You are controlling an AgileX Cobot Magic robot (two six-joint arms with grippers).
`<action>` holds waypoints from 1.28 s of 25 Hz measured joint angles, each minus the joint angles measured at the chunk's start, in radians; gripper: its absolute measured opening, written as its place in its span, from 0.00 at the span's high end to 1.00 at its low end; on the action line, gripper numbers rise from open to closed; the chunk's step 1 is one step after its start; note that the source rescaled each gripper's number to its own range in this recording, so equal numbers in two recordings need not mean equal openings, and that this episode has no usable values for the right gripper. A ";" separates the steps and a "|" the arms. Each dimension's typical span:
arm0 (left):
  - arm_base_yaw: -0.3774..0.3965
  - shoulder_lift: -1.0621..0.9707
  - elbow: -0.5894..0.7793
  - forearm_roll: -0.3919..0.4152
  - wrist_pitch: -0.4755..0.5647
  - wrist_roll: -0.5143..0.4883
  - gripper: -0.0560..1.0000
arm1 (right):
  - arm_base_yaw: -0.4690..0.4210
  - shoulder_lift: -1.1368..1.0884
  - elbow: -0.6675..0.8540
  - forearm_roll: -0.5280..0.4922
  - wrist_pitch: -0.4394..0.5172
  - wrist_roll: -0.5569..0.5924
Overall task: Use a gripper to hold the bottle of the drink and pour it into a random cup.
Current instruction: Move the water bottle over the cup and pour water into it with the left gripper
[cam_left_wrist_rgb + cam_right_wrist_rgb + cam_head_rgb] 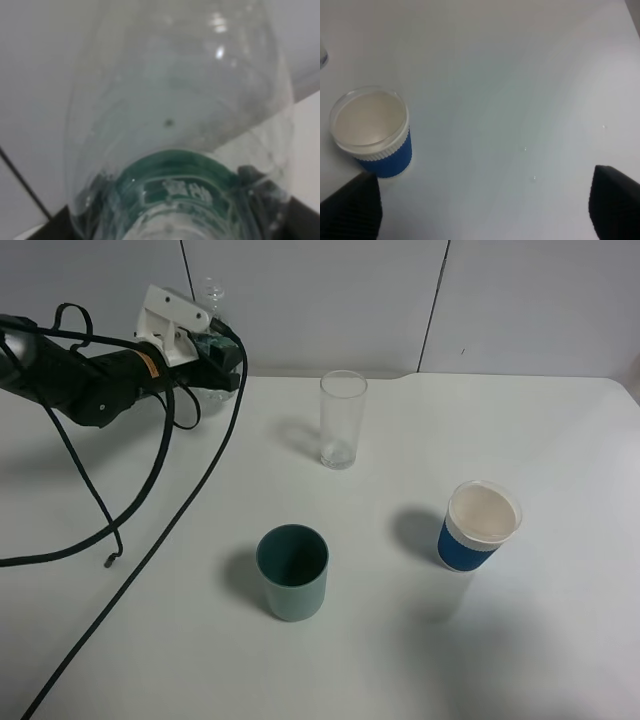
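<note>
The bottle of the drink (pixel 212 300) is at the table's far left, near the back wall, with its clear neck rising above my left gripper (pixel 214 352). That gripper is shut on the bottle at its green label band. The left wrist view is filled by the bottle (pixel 180 100), seen close up with the green label between the black fingers (pixel 57 225). The cup (pixel 342 420), a tall clear glass, stands upright to the right of the bottle, well apart from it. My right gripper (pixel 482 210) is open, with its fingertips (pixel 350 207) wide apart above bare table.
A short teal-green cup (pixel 292 572) stands near the table's front middle. A blue cup with a white rim (pixel 480 526) (pixel 372 132) stands at the right. Black cables (pixel 150 490) trail from the left arm across the left of the white table (pixel 560 440).
</note>
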 joint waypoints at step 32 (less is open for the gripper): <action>-0.250 -0.077 0.007 -0.569 0.165 0.971 0.92 | 0.000 0.000 0.000 0.000 0.000 0.000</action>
